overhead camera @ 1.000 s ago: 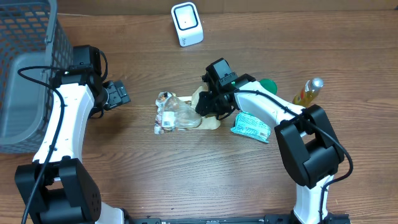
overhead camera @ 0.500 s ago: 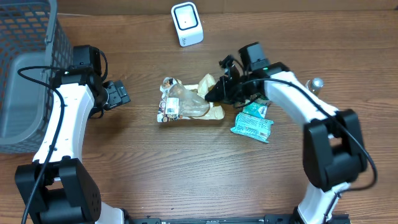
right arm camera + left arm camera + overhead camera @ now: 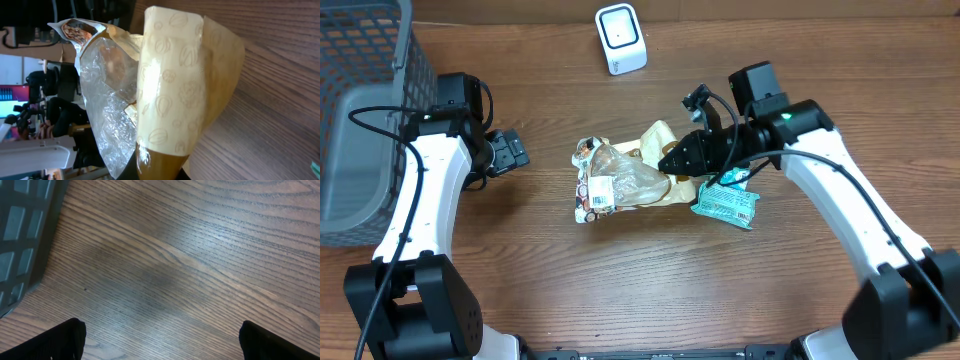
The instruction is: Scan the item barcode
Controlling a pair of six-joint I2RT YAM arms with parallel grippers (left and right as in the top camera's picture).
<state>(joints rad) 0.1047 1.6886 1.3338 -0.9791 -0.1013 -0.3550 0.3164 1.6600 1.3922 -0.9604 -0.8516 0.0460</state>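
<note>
1. Change observed: the right gripper, half open over the snack bag a second ago, is now clamped shut on the bag's cream-coloured edge. The right arm has risen almost straight up, and the bag's held edge has come up with it.

2. Meaning for the task: I judge the grasp complete and the carry toward the scanner just starting. The barcode has not yet been presented.

3. Item location: the bag is on the robot's side of the scanner, well apart from it. The right wrist view shows it hanging from the fingers with its clear window facing sideways. I cannot tell which face carries the barcode.

4. Right arm pose: forearm stretched across toward the bag, wrist rolled over, passing above the teal packet, which lies farther from the scanner than the bag.

5. Left arm pose: the left gripper has its fingers fully apart and empty, to the scanner's left, beside the basket.
</note>
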